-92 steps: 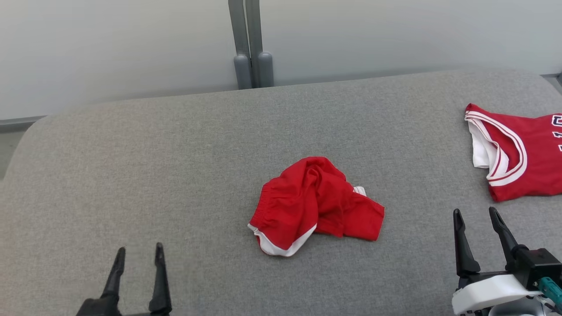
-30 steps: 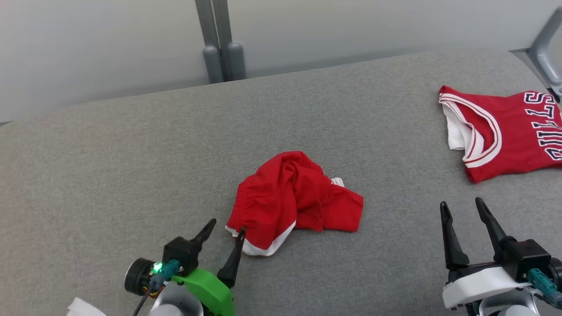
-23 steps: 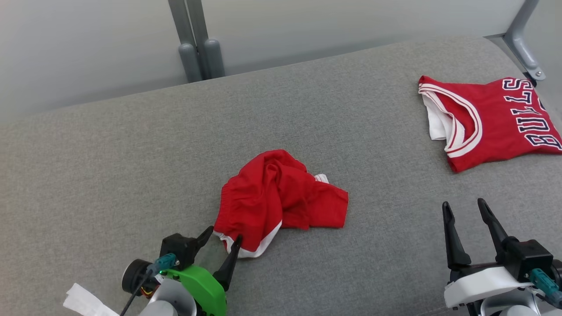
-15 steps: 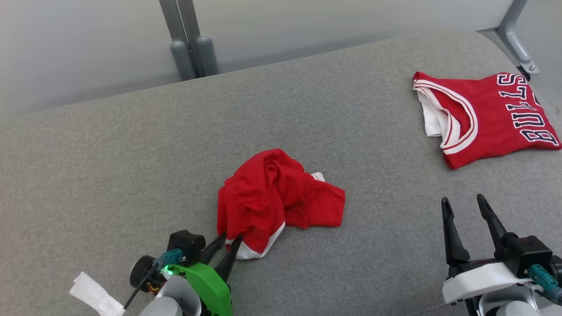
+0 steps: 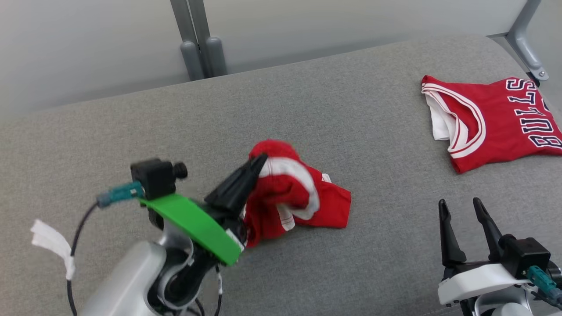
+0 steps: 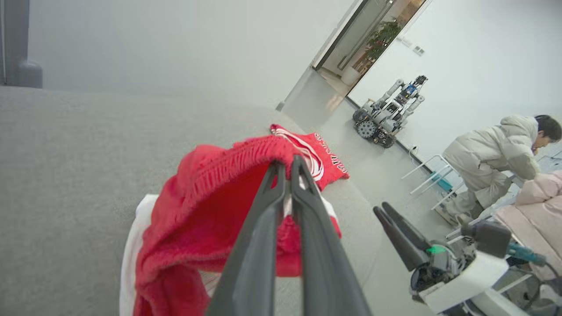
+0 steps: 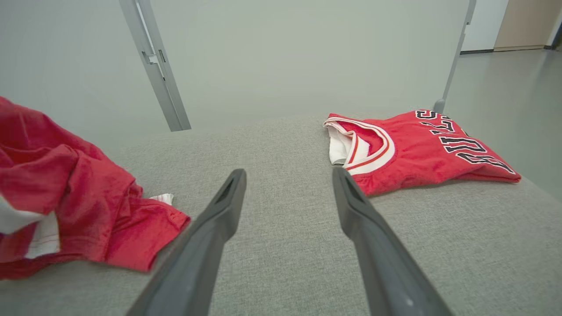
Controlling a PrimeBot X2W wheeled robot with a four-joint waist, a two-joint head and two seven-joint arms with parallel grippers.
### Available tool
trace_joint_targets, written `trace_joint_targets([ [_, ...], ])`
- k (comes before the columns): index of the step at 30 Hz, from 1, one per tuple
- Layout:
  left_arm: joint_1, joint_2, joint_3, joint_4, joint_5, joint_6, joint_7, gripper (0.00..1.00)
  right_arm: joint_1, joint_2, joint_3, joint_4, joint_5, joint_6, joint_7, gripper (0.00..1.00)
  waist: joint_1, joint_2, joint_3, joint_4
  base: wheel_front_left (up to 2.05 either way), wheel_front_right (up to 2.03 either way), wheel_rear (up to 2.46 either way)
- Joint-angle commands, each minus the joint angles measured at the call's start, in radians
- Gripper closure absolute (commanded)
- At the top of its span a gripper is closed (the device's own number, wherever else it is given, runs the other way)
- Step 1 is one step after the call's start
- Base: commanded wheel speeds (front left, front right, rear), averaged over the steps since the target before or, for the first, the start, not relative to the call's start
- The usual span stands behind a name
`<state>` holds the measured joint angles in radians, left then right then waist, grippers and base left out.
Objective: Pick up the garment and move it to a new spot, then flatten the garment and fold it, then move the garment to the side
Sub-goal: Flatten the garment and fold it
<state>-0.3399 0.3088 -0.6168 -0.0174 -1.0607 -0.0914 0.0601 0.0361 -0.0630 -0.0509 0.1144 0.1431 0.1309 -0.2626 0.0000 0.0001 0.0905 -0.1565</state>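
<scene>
Your left gripper is pinched shut on the ribbed edge of the red garment, bunched mid-cushion, and your right gripper stands open and empty; the cloth looks light and limp, so take a second edge.

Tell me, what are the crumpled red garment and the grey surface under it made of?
The crumpled red garment: thin, soft knit, probably sports polyester; it drapes limply and shows a fine mesh-like texture. The grey surface: matte woven upholstery fabric, judging by its speckled weave.
</scene>
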Motion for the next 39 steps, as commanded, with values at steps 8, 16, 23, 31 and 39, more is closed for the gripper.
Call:
trace_joint_targets([
  [8, -0.194, 0.034, 0.129, -0.260, -0.111, 0.203, 0.181, 1.00, -0.032, 0.010, 0.031, 0.021, 0.034, 0.000, -0.003, 0.00, 0.0000, -0.0001, 0.013, -0.022, 0.00, 0.00, 0.00],
  [16, -0.343, 0.080, 0.170, -0.232, -0.084, 0.295, 0.271, 1.00, -0.061, 0.011, 0.045, 0.035, 0.068, 0.000, -0.003, 0.00, 0.0000, -0.0001, 0.044, -0.053, 0.00, 0.00, 0.00],
  [23, -0.419, 0.028, 0.148, -0.127, -0.066, 0.282, 0.252, 1.00, -0.082, 0.011, 0.051, 0.042, 0.063, 0.000, -0.003, 0.00, 0.0000, -0.0001, 0.051, -0.089, 0.00, 0.00, 0.00],
  [31, -0.465, -0.058, 0.123, -0.051, -0.079, 0.232, 0.207, 1.00, -0.078, 0.012, 0.045, 0.044, 0.060, 0.000, -0.003, 0.00, 0.0000, -0.0001, 0.063, -0.113, 0.00, 0.00, 0.00],
  [39, -0.349, -0.067, 0.079, -0.110, -0.128, 0.162, 0.212, 1.00, -0.083, 0.011, 0.041, 0.044, 0.056, 0.000, -0.003, 0.00, 0.0000, -0.0001, 0.079, -0.097, 0.00, 0.00, 0.00],
])
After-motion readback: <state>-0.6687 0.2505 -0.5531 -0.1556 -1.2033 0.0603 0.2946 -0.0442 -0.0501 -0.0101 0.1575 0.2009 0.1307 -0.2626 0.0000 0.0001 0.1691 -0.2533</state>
